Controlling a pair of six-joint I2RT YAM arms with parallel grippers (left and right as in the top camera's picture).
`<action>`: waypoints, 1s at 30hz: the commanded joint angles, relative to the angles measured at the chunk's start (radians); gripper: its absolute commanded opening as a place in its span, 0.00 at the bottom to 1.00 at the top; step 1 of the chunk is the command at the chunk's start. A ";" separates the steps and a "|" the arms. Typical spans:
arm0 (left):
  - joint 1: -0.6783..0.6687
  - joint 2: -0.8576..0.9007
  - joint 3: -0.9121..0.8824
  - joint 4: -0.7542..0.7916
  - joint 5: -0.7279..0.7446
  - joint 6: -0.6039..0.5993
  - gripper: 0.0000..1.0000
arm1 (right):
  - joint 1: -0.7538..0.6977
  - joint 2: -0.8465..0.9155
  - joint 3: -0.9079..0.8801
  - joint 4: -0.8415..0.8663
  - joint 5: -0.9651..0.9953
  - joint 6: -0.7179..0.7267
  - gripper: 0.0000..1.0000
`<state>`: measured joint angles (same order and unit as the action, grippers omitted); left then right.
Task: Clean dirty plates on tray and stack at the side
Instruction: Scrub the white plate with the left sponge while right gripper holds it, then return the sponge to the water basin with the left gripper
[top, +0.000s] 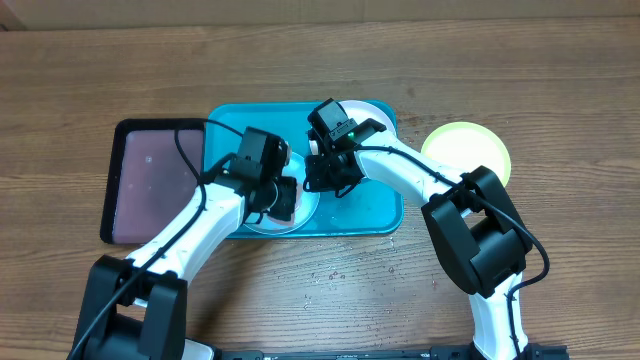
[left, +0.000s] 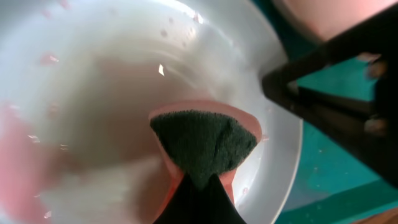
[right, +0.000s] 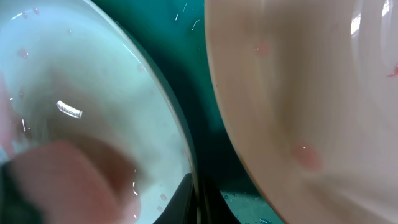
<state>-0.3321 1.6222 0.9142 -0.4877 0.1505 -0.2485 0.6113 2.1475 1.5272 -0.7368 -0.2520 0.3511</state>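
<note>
Left tool (top: 283, 197): closed on a sponge (left: 202, 146), dark green face up with a pink body underneath, and pressing it onto the light blue plate (top: 305, 212).
Right tool (top: 330, 178): gripping the light blue plate. In the right wrist view the fingers (right: 186, 202) are pinching the plate's rim at the bottom of the frame.
Light blue plate: lying in the lower middle of the tray (top: 370, 210), just below the centre of the overhead frame. Its wet inner surface (left: 93, 93) is showing pinkish smears and small red specks.
White plate (top: 385, 125): sitting in the tray's upper right corner, partly under the right arm. It is close beside the light blue plate with a strip of teal tray between them, and is showing faint pink spots (right: 298, 93).
Yellow-green plate (top: 465, 152): lying on the table (top: 300, 50) just right of the tray, outside it.
Black-rimmed tray (top: 150, 185): lying against the teal tray's left edge, with a pinkish inside.
</note>
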 joint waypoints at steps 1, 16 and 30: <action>0.002 0.026 -0.064 0.070 0.057 0.032 0.04 | 0.005 -0.025 -0.016 -0.005 0.008 -0.010 0.04; 0.031 0.026 -0.127 0.206 -0.443 -0.108 0.04 | 0.005 -0.025 -0.016 -0.009 0.008 -0.010 0.04; 0.069 -0.226 -0.107 0.167 -0.348 -0.106 0.04 | 0.005 -0.025 -0.016 -0.009 0.008 -0.010 0.10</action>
<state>-0.2787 1.4666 0.7975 -0.3119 -0.2283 -0.3416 0.6113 2.1475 1.5272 -0.7425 -0.2512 0.3519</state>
